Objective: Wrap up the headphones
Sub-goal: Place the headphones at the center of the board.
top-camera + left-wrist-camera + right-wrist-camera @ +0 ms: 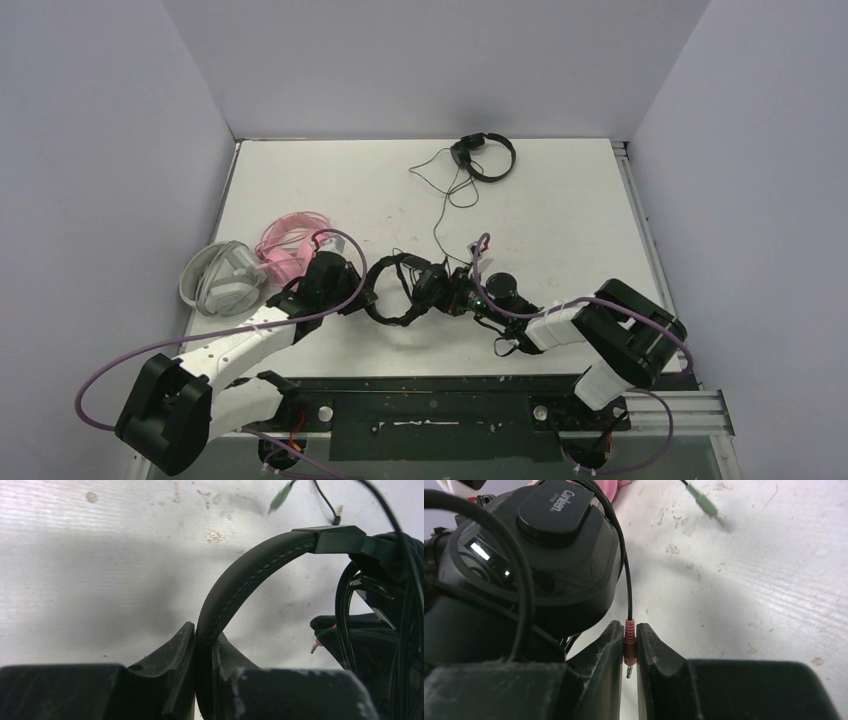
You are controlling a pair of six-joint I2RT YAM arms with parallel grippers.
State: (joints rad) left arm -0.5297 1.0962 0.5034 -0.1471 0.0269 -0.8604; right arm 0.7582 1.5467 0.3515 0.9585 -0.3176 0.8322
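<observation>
Black headphones (430, 285): you have them at the middle of the table (560, 220), stretched between your two grippers, with cord looped over the ear cups.
Left gripper (204, 631): your jaws are clamped tight on the stitched headband (250, 575), which arches up and off to the right in the wrist view.
Right gripper (629, 628): your jaws are all but closed, pinching the reddish jack plug (629, 641) at the end of the thin black cable (628, 580). The metal tip of the plug pokes out toward the camera.
Writing: you can read "Canleen" on the round cap of the ear cup (574, 555). The smaller line under it is too fine to be sure of.
Green plug (701, 502): it is blurred, beyond the ear cup. You cannot tell whether it lies on the table or hangs above it.
Second black headset (485, 155): it sits at the far edge, and its loose cord trails toward the middle.
Pink headset (290, 240): it is on the left side, touching the white-grey headset (225, 280), and both are just beside your left arm.
</observation>
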